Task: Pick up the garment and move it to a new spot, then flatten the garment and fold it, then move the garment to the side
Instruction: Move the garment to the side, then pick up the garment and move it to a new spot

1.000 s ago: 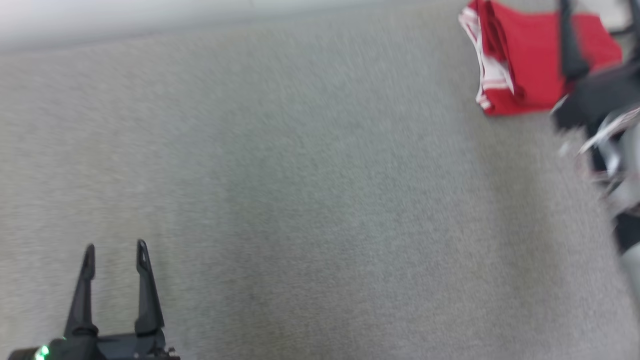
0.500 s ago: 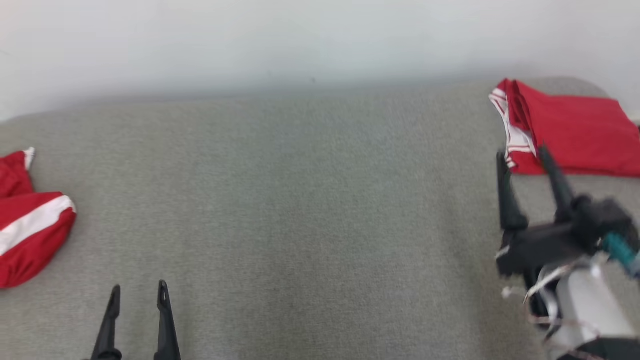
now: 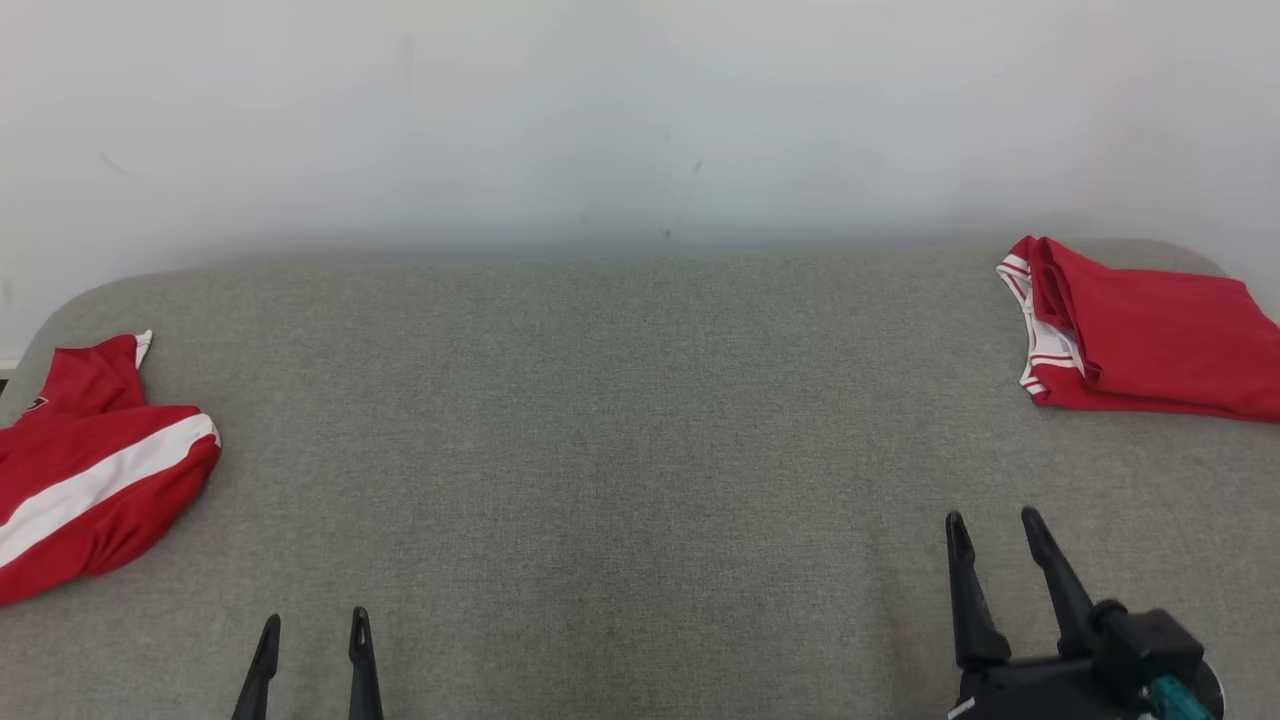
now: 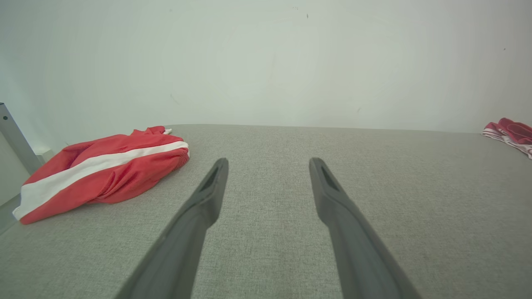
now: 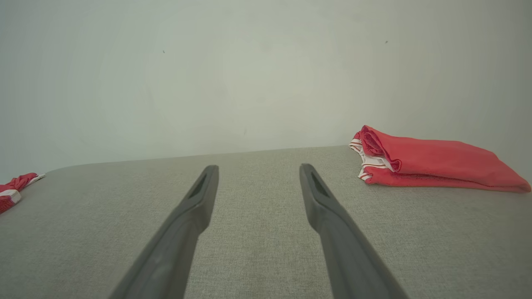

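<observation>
A folded red garment (image 3: pixel 1140 335) with white-striped trim lies at the far right of the grey fabric surface; it shows too as the folded garment (image 5: pixel 432 162) (image 4: pixel 509 133). A second red garment (image 3: pixel 90 470) with a broad white stripe lies crumpled at the left edge, also seen as the crumpled garment (image 4: pixel 104 166) (image 5: pixel 14 187). My left gripper (image 3: pixel 314 622) (image 4: pixel 269 162) is open and empty near the front left. At the front right, my right gripper (image 3: pixel 993 520) (image 5: pixel 258 167) is open and empty, well short of the folded garment.
The grey padded surface (image 3: pixel 620 450) has rounded far corners and ends at a plain white wall (image 3: pixel 640 120). A grey metal post (image 4: pixel 12 133) stands beyond the left edge, behind the crumpled garment.
The head camera has swung and tilted, bringing the wall and the crumpled garment into view. My right gripper, which reached over the folded garment, has drawn back from it, still open.
</observation>
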